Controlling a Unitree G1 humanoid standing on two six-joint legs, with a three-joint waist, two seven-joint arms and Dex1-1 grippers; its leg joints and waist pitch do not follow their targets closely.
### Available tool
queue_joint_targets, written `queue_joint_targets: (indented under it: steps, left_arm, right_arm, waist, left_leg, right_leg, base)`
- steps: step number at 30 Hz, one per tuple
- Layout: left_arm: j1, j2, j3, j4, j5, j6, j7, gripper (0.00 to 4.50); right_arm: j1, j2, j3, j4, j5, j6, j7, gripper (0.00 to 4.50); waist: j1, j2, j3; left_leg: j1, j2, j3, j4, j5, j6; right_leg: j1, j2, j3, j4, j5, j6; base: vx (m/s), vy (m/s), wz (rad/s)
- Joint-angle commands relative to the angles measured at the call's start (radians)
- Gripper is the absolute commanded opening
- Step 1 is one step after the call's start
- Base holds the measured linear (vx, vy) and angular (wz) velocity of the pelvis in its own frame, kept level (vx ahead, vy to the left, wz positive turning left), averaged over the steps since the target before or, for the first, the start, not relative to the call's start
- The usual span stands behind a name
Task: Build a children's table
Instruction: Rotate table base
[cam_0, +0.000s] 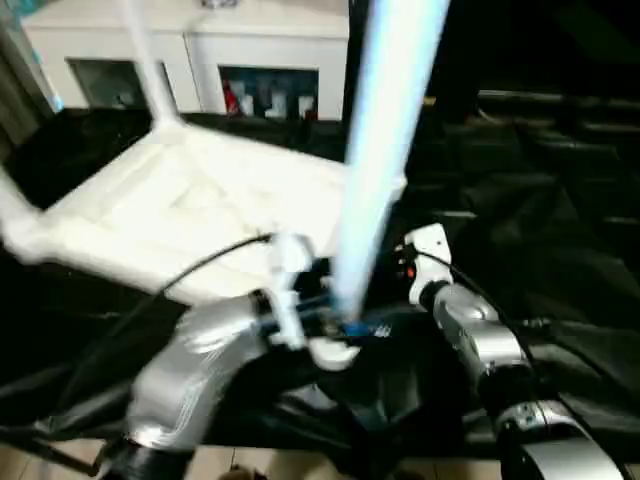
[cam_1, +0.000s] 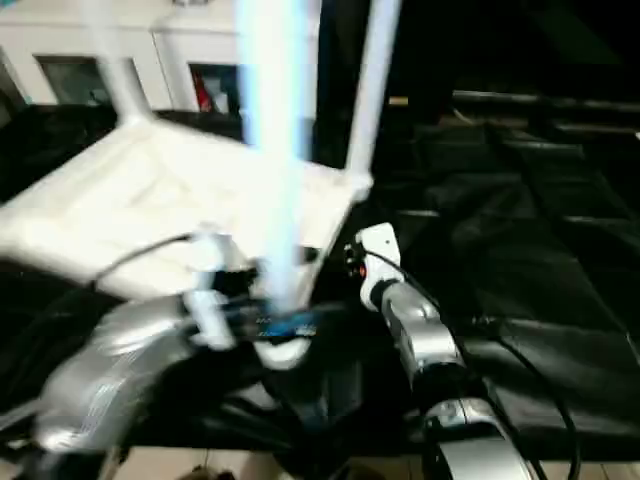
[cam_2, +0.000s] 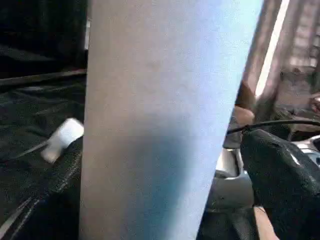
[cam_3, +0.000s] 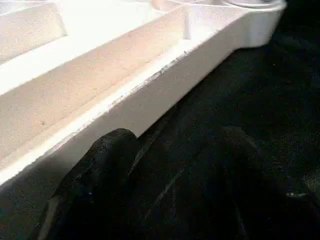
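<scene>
Tabletop (cam_0: 190, 215) lies underside up on the black-draped worktop (cam_0: 560, 250), ribs showing, so the corner sockets face up for legs. Two fitted legs stand at the far corners: one left (cam_0: 150, 65), one right (cam_1: 370, 90). At the left near corner another white piece (cam_0: 15, 225), possibly a leg, juts toward the picture edge; blurred.

Left gripper (cam_2: 165, 165): fingers (cam_2: 280, 180) set wide, clamped round a loose leg (cam_0: 385, 150) held nearly upright, presumably to carry it over an empty near socket.

Right gripper (cam_3: 170, 190): fingers (cam_3: 100, 165) apart, empty, just beside the tabletop's right edge, likely to brace it.

Behind: white cabinet (cam_0: 200, 50) with glass-fronted shelves. The held leg hides much of the near right corner.
</scene>
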Motion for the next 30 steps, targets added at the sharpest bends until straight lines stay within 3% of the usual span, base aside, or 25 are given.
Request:
queue_joint_targets:
  steps: [1, 2, 5, 6, 7, 9, 11, 14, 16, 18, 20, 22, 24, 25, 26, 30]
  left_arm:
    - [-0.069, -0.048, -0.054, 0.12, 0.087, -0.068, 0.045, 4.48]
    - [-0.09, -0.06, -0.053, 0.159, 0.115, -0.097, 0.065, 4.48]
    - [-0.117, -0.063, -0.053, 0.212, 0.161, -0.128, 0.101, 4.48]
    - [-0.118, -0.063, -0.053, 0.216, 0.166, -0.132, 0.107, 4.48]
    - [-0.121, -0.047, -0.048, 0.235, 0.193, -0.142, 0.136, 4.48]
    - [-0.116, -0.024, -0.04, 0.249, 0.206, -0.154, 0.14, 4.48]
    - [-0.091, 0.026, -0.032, 0.259, 0.209, -0.188, 0.077, 4.48]
    - [-0.07, 0.065, -0.027, 0.243, 0.192, -0.177, 0.028, 4.48]
    - [-0.055, 0.118, -0.022, 0.229, 0.155, -0.156, -0.055, 4.48]
    - [-0.053, 0.164, -0.027, 0.229, 0.137, -0.139, -0.123, 4.14]
    - [-0.082, 0.222, -0.05, 0.295, 0.179, -0.176, -0.171, 4.1]
    - [-0.108, 0.24, -0.067, 0.356, 0.216, -0.212, -0.182, 3.75]
    - [-0.145, 0.251, -0.083, 0.434, 0.26, -0.259, -0.196, 3.65]
    - [-0.158, 0.253, -0.087, 0.459, 0.271, -0.272, -0.201, 3.55]
    - [-0.201, 0.256, -0.091, 0.52, 0.279, -0.288, -0.238, 3.41]
    - [-0.259, 0.263, -0.117, 0.586, 0.289, -0.296, -0.299, 3.18]
  right_arm:
    - [-0.033, 0.016, 0.017, 0.018, -0.005, -0.035, 0.0, 3.08]
    - [-0.033, 0.006, 0.003, 0.028, -0.002, -0.039, -0.008, 3.08]
    - [-0.029, -0.017, -0.02, 0.04, 0.001, -0.042, -0.026, 3.08]
    - [-0.028, -0.02, -0.022, 0.039, 0.001, -0.043, -0.026, 3.08]
    - [-0.018, -0.047, -0.036, 0.035, 0.003, -0.049, -0.03, 3.08]
    - [-0.012, -0.076, -0.059, 0.034, 0.01, -0.059, -0.028, 3.08]
    - [0.0, -0.125, -0.084, 0.016, 0.03, -0.06, 0.009, 3.08]
    - [0.02, -0.156, -0.092, -0.027, 0.048, -0.04, 0.063, 3.08]
    - [0.055, -0.2, -0.074, -0.091, 0.059, -0.017, 0.171, 3.08]
    - [0.088, -0.241, -0.044, -0.144, 0.061, 0.0, 0.269, 3.08]
    - [0.144, -0.311, -0.013, -0.253, 0.084, 0.045, 0.403, 3.08]
    - [0.168, -0.347, -0.002, -0.306, 0.097, 0.059, 0.463, 3.08]
    - [0.2, -0.39, 0.016, -0.382, 0.126, 0.087, 0.538, 3.08]
    - [0.21, -0.404, 0.021, -0.407, 0.135, 0.096, 0.563, 3.08]
    - [0.243, -0.446, 0.026, -0.499, 0.171, 0.15, 0.648, 3.08]
    - [0.284, -0.508, 0.047, -0.598, 0.199, 0.197, 0.753, 3.08]
  waist:
    - [0.008, 0.011, -0.085]
    - [0.01, 0.008, -0.088]
    - [0.009, 0.005, -0.094]
    - [0.01, 0.004, -0.095]
    - [0.014, 0.014, -0.098]
    - [0.018, 0.017, -0.102]
    - [0.026, 0.033, -0.105]
    - [0.026, 0.034, -0.104]
    - [0.027, 0.043, -0.104]
    - [0.03, 0.042, -0.1]
    - [0.036, 0.046, -0.098]
    - [0.038, 0.045, -0.095]
    - [0.044, 0.046, -0.094]
    - [0.044, 0.047, -0.092]
    - [0.047, 0.046, -0.093]
    - [0.051, 0.045, -0.092]
  left_leg:
    - [0.024, 0.023, -0.015, -0.073, -0.351, -0.018]
    - [0.016, 0.023, -0.018, -0.073, -0.323, -0.013]
    - [0.003, 0.022, -0.018, -0.069, -0.267, 0.014]
    - [0.004, 0.021, -0.016, -0.066, -0.257, 0.022]
    - [0.008, 0.022, -0.015, -0.062, -0.242, 0.033]
    - [0.01, 0.022, -0.012, -0.059, -0.223, 0.047]
    - [0.01, 0.021, -0.013, -0.057, -0.211, 0.051]
    - [0.007, 0.022, -0.012, -0.057, -0.225, 0.06]
    - [0.01, 0.022, -0.014, -0.06, -0.258, 0.058]
    - [0.012, 0.025, -0.012, -0.063, -0.292, 0.051]
    - [0.016, 0.025, -0.013, -0.066, -0.332, 0.05]
    - [0.013, 0.021, -0.014, -0.068, -0.342, 0.045]
    - [0.022, 0.023, -0.013, -0.068, -0.357, 0.039]
    - [0.019, 0.021, -0.015, -0.07, -0.368, 0.033]
    - [0.02, 0.022, -0.017, -0.07, -0.368, 0.032]
    - [0.02, 0.022, -0.02, -0.07, -0.376, 0.032]
  right_leg:
    - [0.039, -0.036, 0.024, -0.078, -0.35, -0.184]
    - [0.05, -0.038, 0.024, -0.073, -0.308, -0.191]
    - [0.061, -0.042, 0.022, -0.064, -0.244, -0.205]
    - [0.06, -0.042, 0.022, -0.064, -0.24, -0.209]
    - [0.057, -0.041, 0.023, -0.063, -0.224, -0.217]
    - [0.055, -0.038, 0.021, -0.062, -0.204, -0.227]
    - [0.055, -0.036, 0.017, -0.058, -0.188, -0.234]
    - [0.057, -0.034, 0.015, -0.059, -0.192, -0.235]
    - [0.055, -0.034, 0.013, -0.061, -0.234, -0.23]
    - [0.052, -0.03, 0.011, -0.066, -0.271, -0.225]
    - [0.052, -0.027, 0.011, -0.072, -0.316, -0.205]
    - [0.051, -0.03, 0.01, -0.08, -0.387, -0.175]
    - [0.042, -0.031, 0.013, -0.089, -0.433, -0.154]
    - [0.044, -0.033, 0.013, -0.093, -0.473, -0.137]
    - [0.044, -0.035, 0.012, -0.095, -0.497, -0.121]
    - [0.04, -0.038, 0.01, -0.103, -0.562, -0.101]
  base:
    - [0.0, 0.0, 0.0]
    - [0.0, 0.0, 0.0]
    - [0.0, 0.0, 0.0]
    - [0.0, 0.0, 0.0]
    - [0.0, 0.0, 0.0]
    - [0.027, -0.004, 0.02]
    - [0.0, 0.0, 0.0]
    - [0.0, 0.0, 0.0]
    - [0.0, 0.0, 0.0]
    - [0.0, 0.0, 0.0]
    - [0.0, 0.0, 0.0]
    - [0.0, 0.0, 0.0]
    - [0.0, 0.0, 0.0]
    - [0.0, 0.0, 0.0]
    - [0.0, 0.0, 0.0]
    - [0.0, 0.0, 0.0]
